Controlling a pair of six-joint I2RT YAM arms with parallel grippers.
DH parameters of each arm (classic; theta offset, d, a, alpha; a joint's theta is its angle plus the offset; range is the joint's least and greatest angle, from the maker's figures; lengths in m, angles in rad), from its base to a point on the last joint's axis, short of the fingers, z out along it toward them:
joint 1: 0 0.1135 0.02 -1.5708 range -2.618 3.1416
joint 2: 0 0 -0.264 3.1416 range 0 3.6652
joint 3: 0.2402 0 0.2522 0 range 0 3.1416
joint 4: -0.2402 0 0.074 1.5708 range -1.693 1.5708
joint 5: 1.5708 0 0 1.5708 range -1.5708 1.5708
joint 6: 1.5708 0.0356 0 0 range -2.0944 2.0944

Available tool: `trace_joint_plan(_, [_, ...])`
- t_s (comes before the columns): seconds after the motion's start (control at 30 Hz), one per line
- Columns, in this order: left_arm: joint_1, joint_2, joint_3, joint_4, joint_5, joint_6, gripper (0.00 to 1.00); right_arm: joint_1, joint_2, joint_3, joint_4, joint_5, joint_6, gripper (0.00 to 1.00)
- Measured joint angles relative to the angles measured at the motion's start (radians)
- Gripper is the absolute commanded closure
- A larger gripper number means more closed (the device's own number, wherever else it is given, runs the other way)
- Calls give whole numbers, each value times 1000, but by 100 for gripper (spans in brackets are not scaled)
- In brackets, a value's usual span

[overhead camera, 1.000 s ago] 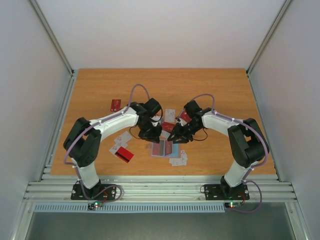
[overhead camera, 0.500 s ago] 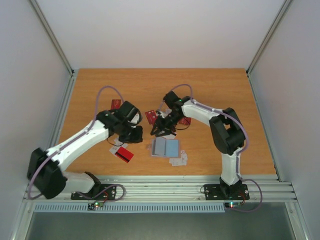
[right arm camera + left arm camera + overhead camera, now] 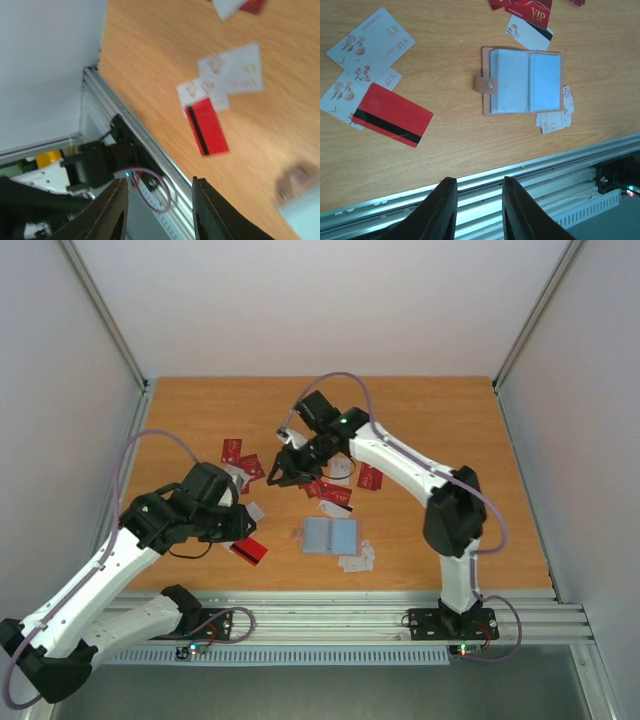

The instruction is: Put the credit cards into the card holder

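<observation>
The card holder [image 3: 330, 536] lies open on the wooden table, its blue-grey pockets up and its tan strap to the left [image 3: 522, 82]. Credit cards are scattered around it: a red card with a black stripe [image 3: 248, 551] [image 3: 392, 114] [image 3: 207, 127], white cards [image 3: 370, 45], red VIP cards [image 3: 330, 490] [image 3: 530, 11] and small white cards [image 3: 357, 560] by the holder's near right corner. My left gripper [image 3: 240, 527] [image 3: 476, 182] is open and empty, above the table near the red card with the black stripe, left of the holder. My right gripper [image 3: 277, 475] [image 3: 157, 182] hangs open and empty over the cards far-left of the holder.
More red cards lie at the far left [image 3: 232, 450] and right of the centre [image 3: 370, 477]. The aluminium rail [image 3: 545, 165] runs along the table's near edge. White walls enclose the table on three sides. The right wrist view is blurred.
The left arm has drawn back to the near left, away from the holder, and its jaws have parted a little. The right arm has swung left and farther out over the cards.
</observation>
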Motion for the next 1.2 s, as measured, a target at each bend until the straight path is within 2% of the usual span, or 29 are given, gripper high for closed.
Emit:
trace_joint_plan(0.27, [0, 89, 20, -5, 17, 63, 53, -57, -415, -457, 14, 171, -27, 55])
trace_joint_plan(0.5, [0, 249, 85, 45, 34, 122, 39, -230, -613, -723, 28, 226, -6, 49])
trace_joint_plan(0.57, [2, 296, 106, 60, 34, 131, 37, -282, -635, -760, 28, 226, -5, 48])
trace_joint_plan(0.67, [9, 384, 156, 63, 21, 146, 29, -346, -642, -784, 27, 225, -6, 45])
trace_joint_plan(0.8, [38, 471, 208, 22, -70, 124, 22, -371, -642, -784, 27, 225, -9, 40])
trace_joint_plan(0.93, [74, 460, 175, -15, -137, 56, 10, -370, -642, -786, 28, 222, -9, 39])
trace_joint_plan(1.1, [131, 433, 89, -21, -156, 2, 5, -371, -617, -800, 45, 211, -6, 38])
trace_joint_plan(1.2, [184, 440, 80, -17, -161, 32, 5, -371, -589, -806, 58, 203, -4, 37])
